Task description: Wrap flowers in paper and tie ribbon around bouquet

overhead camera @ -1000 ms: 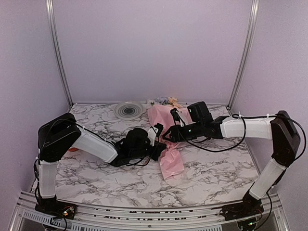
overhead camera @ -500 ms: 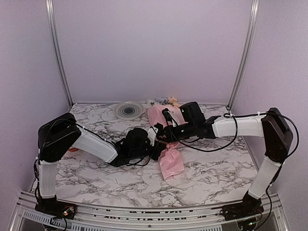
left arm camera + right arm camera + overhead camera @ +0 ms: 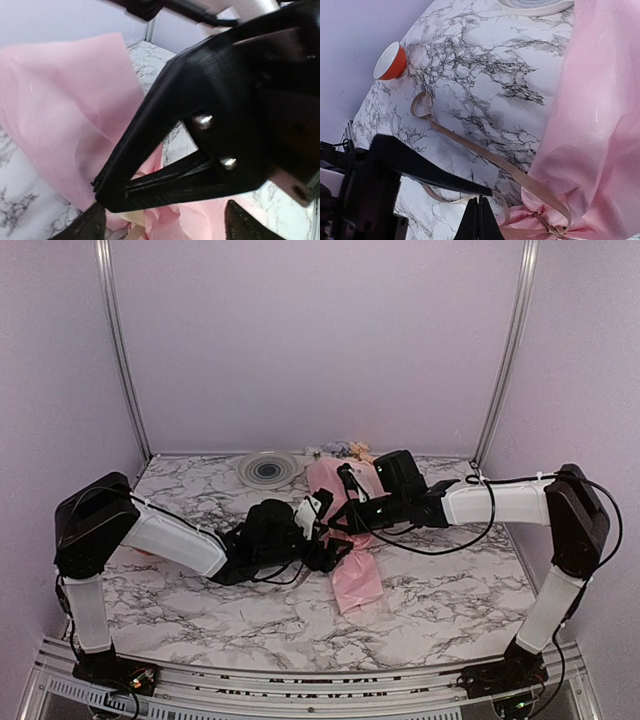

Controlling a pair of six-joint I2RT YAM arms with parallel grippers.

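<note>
1. Right pincer [image 3: 479, 219] of mine is clenched at the lower centre of its wrist view, apparently nipping the thin tan-beige ribbon strand [image 3: 485, 156] beside the cone-shaped pink paper bouquet [image 3: 600, 100].
2. My left pincer [image 3: 167, 226] is released, close by. I judge it is freed to re-grip while the right one holds still.
3. Ribbon wraps the bouquet's narrow waist at lower right. Its loose end trails toward upper left over the white marbled table [image 3: 485, 75].
4. No brand, label or writing is readable.
</note>
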